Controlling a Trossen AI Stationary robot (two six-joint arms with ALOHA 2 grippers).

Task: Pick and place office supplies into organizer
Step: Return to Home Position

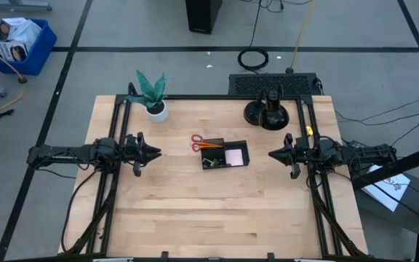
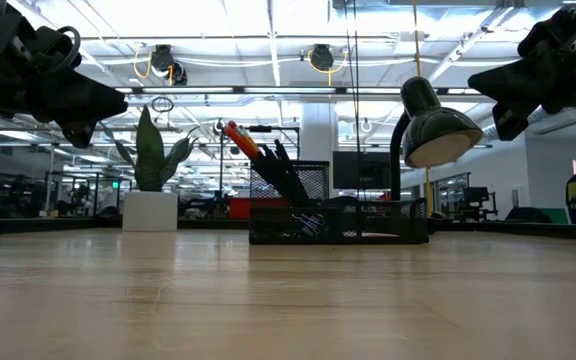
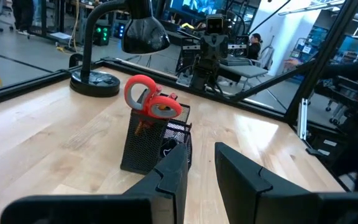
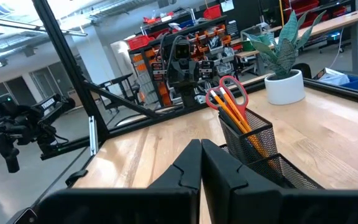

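Note:
The black mesh organizer [image 1: 225, 155] stands at the table's middle. Red-handled scissors [image 3: 148, 99] and orange pencils [image 4: 238, 118] stick up slanting out of its tall left compartment, handles topmost, with dark pens [image 2: 288, 175] beside them. A pink sticky-note pad [image 1: 234, 156] lies in its low right part. My left gripper [image 3: 201, 171] hangs level to the organizer's left, open, nothing between its fingers. My right gripper [image 4: 201, 165] hangs level to the organizer's right, shut on nothing. Both are well above the table and apart from the organizer.
A potted green plant [image 1: 152, 94] stands at the far left of the table. A black desk lamp [image 1: 268, 110] on a round base stands at the far right. Black frame rails [image 1: 115, 182] run along both sides under the arms.

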